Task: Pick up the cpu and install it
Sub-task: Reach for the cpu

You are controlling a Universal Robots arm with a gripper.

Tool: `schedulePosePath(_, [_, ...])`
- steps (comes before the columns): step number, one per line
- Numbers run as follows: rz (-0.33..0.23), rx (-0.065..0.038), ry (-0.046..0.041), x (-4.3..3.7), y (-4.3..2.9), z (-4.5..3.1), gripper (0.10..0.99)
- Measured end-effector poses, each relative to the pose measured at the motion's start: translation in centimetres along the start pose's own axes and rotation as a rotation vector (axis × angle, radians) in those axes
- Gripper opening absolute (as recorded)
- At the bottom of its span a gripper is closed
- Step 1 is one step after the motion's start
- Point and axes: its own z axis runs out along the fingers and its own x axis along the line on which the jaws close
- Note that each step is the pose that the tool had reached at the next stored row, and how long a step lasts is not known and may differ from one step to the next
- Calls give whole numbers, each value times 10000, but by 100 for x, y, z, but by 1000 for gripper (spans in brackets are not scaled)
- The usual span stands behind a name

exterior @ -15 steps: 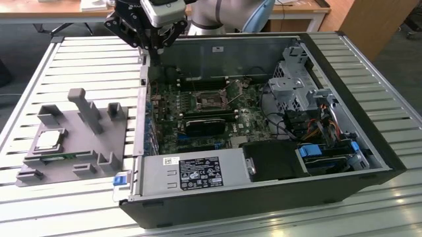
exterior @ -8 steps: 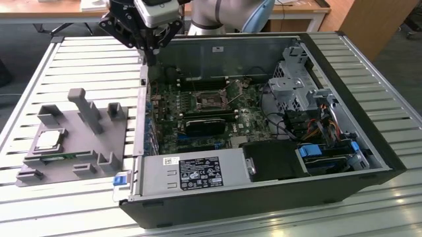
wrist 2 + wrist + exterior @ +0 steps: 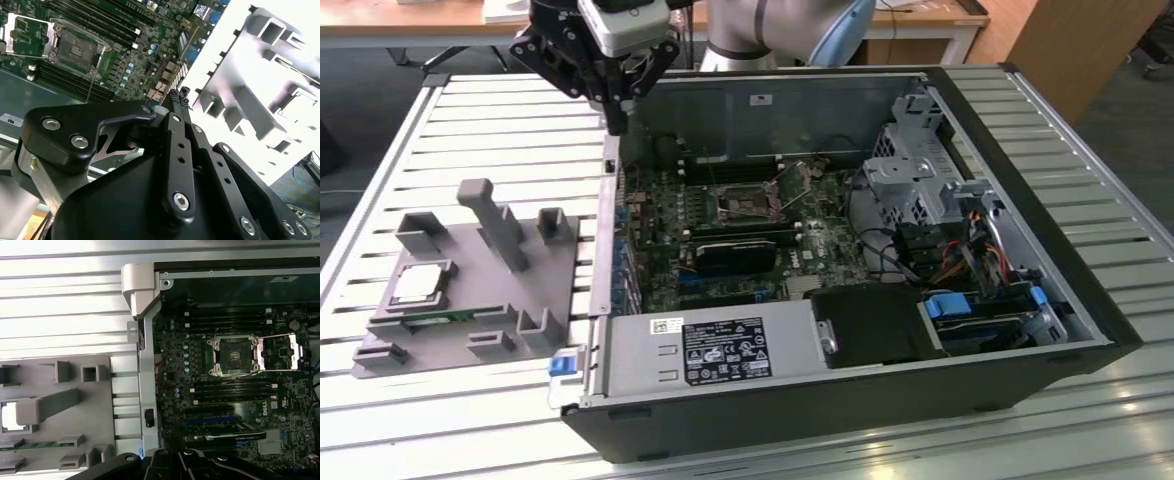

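Jaws pressed together, empty, hung above case wall [image 3: 604,250]. Risk, as I judged it: straight descent would clip that edge. Socket [image 3: 234,354] lay open inside case; tilted chip could bend its contacts. Farther off, cpu [image 3: 420,283] sat in grey fixture [image 3: 560,280] on worktop [image 3: 480,120], on exterior view's left of case. Posts beside it could snag me. Cpu lay flat, metal plate up. It was square, no real long axis.

The open computer case [image 3: 761,110] lies on the slatted table [image 3: 480,130], with the fixture tray [image 3: 507,300] just beside it on the exterior view's left. The cpu [image 3: 420,284] lies in that tray. The gripper [image 3: 616,125] hangs above the case wall nearest the tray, well apart from the cpu.
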Motion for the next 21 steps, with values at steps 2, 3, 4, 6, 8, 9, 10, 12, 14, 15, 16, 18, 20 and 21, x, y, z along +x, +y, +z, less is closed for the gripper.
schedulePosePath(2, [0,0,1,19,-1,0,106])
schedulePosePath(3, [0,0,1,29,-2,0,106])
schedulePosePath(4, [0,0,1,39,-3,1,106])
schedulePosePath(6, [-1,0,1,58,-5,1,106])
schedulePosePath(8, [0,0,1,78,-6,1,106])
schedulePosePath(9, [0,0,1,88,-7,1,106])
schedulePosePath(10, [1,0,2,97,-7,1,106])
schedulePosePath(12, [0,0,2,115,-9,2,106])
schedulePosePath(14, [0,0,3,135,-10,2,106])
schedulePosePath(15, [1,0,3,144,-11,2,106])
schedulePosePath(16, [1,0,4,153,-12,2,106])
schedulePosePath(18, [1,0,5,171,-13,2,106])
schedulePosePath(20, [0,0,7,186,-14,3,106])
schedulePosePath(21, [1,0,7,195,-15,3,106])
